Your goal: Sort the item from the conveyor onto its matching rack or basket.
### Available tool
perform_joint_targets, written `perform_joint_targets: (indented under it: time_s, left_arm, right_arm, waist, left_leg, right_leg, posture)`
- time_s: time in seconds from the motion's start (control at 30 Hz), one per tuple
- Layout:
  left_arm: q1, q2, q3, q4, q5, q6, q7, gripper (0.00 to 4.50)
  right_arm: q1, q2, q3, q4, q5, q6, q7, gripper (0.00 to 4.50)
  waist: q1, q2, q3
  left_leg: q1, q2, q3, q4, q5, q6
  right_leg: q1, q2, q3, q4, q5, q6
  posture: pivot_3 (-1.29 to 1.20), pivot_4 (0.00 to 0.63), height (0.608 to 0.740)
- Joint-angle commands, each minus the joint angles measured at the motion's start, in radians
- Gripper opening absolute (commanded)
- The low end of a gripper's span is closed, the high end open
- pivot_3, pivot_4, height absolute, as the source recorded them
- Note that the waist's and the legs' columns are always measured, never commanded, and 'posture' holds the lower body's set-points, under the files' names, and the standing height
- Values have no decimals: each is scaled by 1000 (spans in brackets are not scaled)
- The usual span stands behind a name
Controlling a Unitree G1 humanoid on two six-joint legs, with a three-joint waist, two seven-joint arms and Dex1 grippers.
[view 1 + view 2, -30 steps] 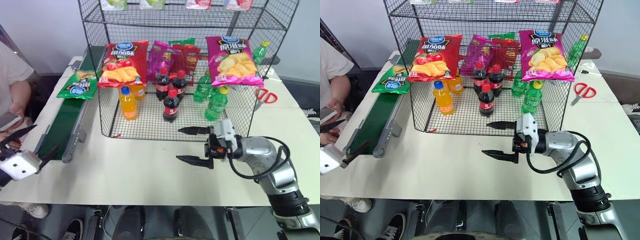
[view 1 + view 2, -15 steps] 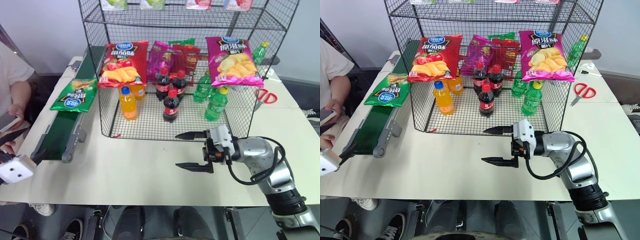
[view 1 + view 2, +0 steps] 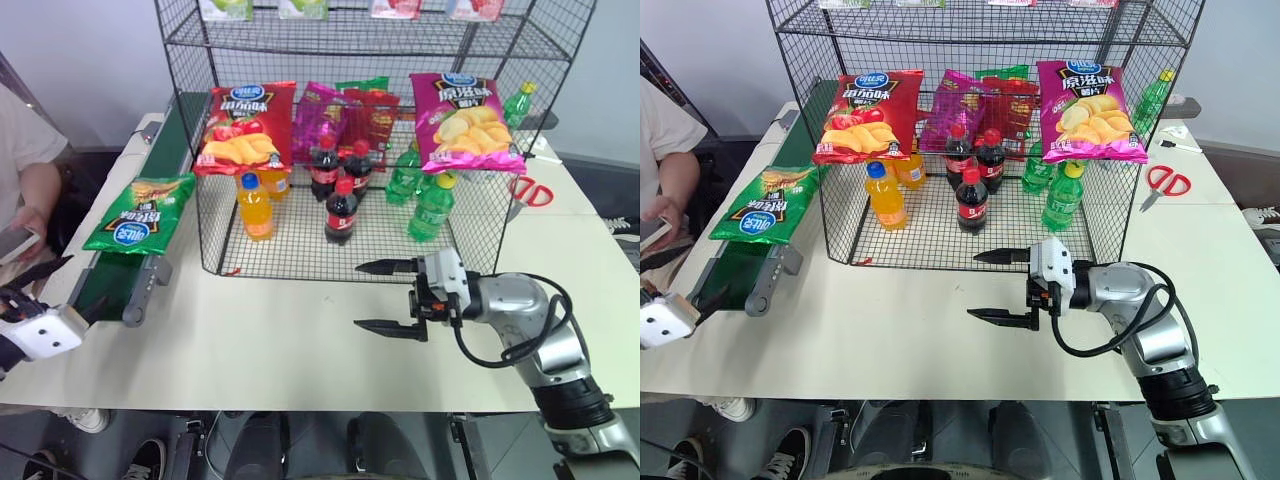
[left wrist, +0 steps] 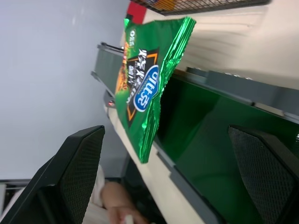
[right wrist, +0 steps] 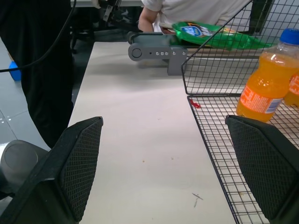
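The item, a shiny green crisp bag with a round blue logo, lies on the conveyor, a dark green belt with grey rails along the table's left side. The bag sits close to the belt's near roller end. My left gripper is open just off that end, pointing up the belt at the bag with a gap between them. My right gripper hangs open and empty over the table, in front of the black wire rack.
Red and pink-purple crisp bags hang on the rack above orange, cola and green bottles. Red scissors lie at the right. A person holding a phone sits left of the conveyor.
The green bag has ridden down the belt towards the near end and my left gripper. Both grippers have stayed open and nearly still.
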Motion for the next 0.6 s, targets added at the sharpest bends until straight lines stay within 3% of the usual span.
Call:
perform_joint_targets:
  time_s: [0.03,0.6]
  left_arm:
    - [-8,27,1,4,-19,-8,14,4500]
    - [-44,35,-77,30,-57,20,-17,4500]
  right_arm:
    - [8,-5,-22,-43,10,-8,-8,4375]
    - [11,-11,-35,-47,5,-14,-32,4375]
  waist:
    - [0,0,0]
    - [0,0,0]
  left_leg:
    - [0,0,0,0,0,0]
    - [0,0,0,0,0,0]
  right_leg:
    - [0,0,0,0,0,0]
    - [0,0,0,1,0,0]
  posture:
    - [0,150,739]
    - [0,150,739]
